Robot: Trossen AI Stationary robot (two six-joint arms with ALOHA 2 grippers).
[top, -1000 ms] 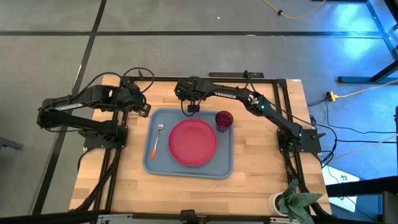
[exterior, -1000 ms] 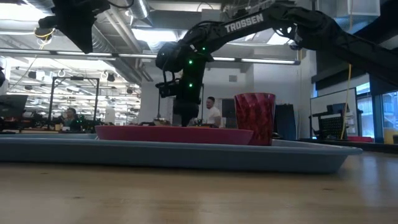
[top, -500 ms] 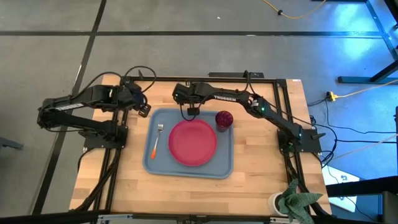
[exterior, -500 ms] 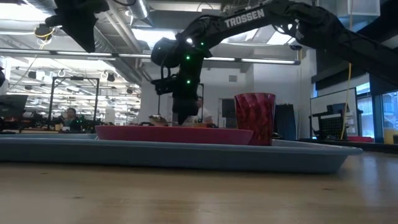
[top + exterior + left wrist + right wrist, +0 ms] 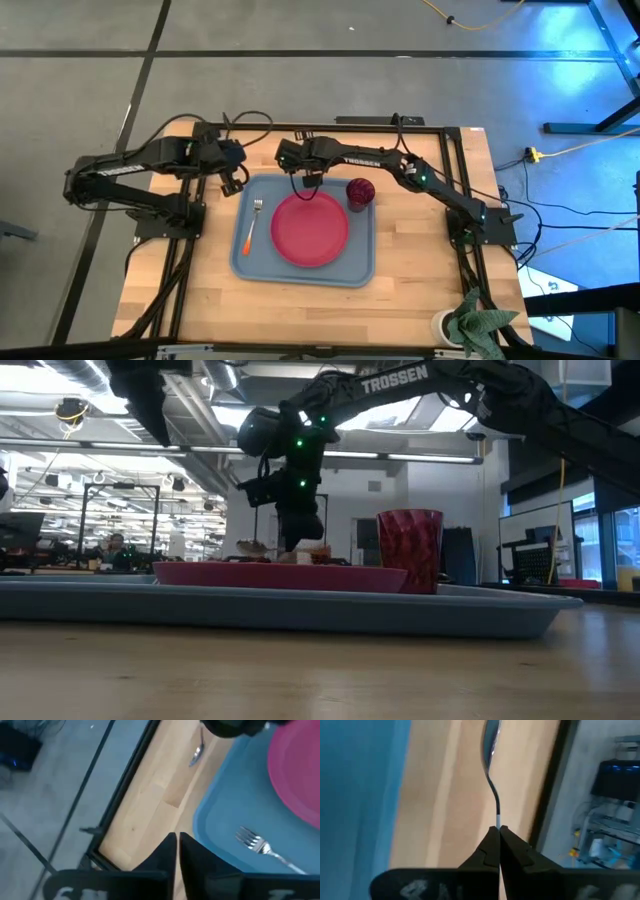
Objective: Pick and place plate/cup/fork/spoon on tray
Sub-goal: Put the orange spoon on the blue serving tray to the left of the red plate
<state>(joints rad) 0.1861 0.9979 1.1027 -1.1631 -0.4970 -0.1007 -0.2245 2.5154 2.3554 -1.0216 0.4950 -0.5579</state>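
The blue-grey tray lies mid-table with the pink-red plate, the dark red cup and the fork on it. My right gripper stands over the tray's far rim, shut on the spoon. The spoon's silver bowl hangs over the bare wood beyond the tray. Its orange handle is hidden between the fingers. My left gripper is shut and empty above the tray's far left corner. My right gripper pinches the spoon between its two fingers, just behind the thin silver neck; the fingers hide the handle. They come from above, pointing down. The spoon sticks out sideways from the fingertips, about level, its bowl clear of the wood.
Bare wood lies around the tray on all sides. A white pot with a green plant stands at the near right corner. The black arm bases and cables run along the table's left and right edges.
My right gripper has gone a little toward the table's left and risen slightly, still shut on the spoon, whose bowl now shows beside it in the low view. My left gripper has gone toward the tray's far left corner.
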